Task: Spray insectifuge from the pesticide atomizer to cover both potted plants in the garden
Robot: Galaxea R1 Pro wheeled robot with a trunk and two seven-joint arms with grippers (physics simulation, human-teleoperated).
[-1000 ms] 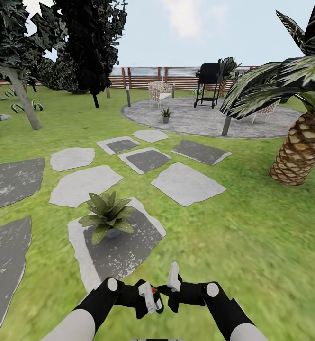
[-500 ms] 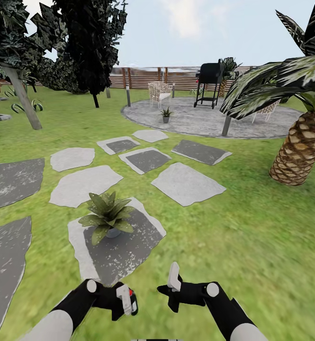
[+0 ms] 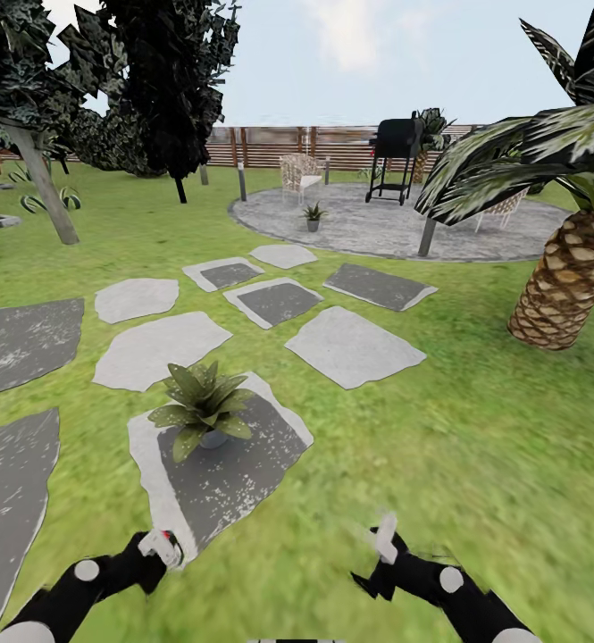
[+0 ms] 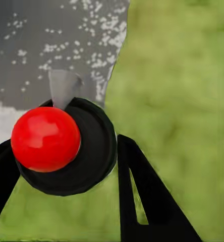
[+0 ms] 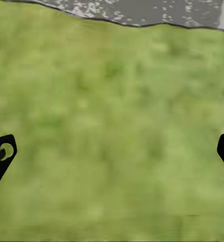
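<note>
left gripper (image 3: 158, 549) clamping pesticide atomizer (image 4: 64, 146) (red mark up), right gripper (image 3: 381, 545) spread

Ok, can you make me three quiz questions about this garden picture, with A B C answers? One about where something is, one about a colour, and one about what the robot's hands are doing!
1. Where does the nearest potted plant stand?
A. on a stepping stone
B. on the round patio
C. beside the grill

2. What colour is the round knob on the atomizer in the left wrist view?
A. blue
B. yellow
C. red

3. What is the right gripper doing?
A. squeezing a leaf
B. open, holding nothing
C. holding the sprayer

Answers:
1 A: its grey pot sits on the flat grey stone in the lawn.
2 C: a bright red ball sits on the black body held by the left gripper.
3 B: its fingers stand wide apart over bare grass.
</note>
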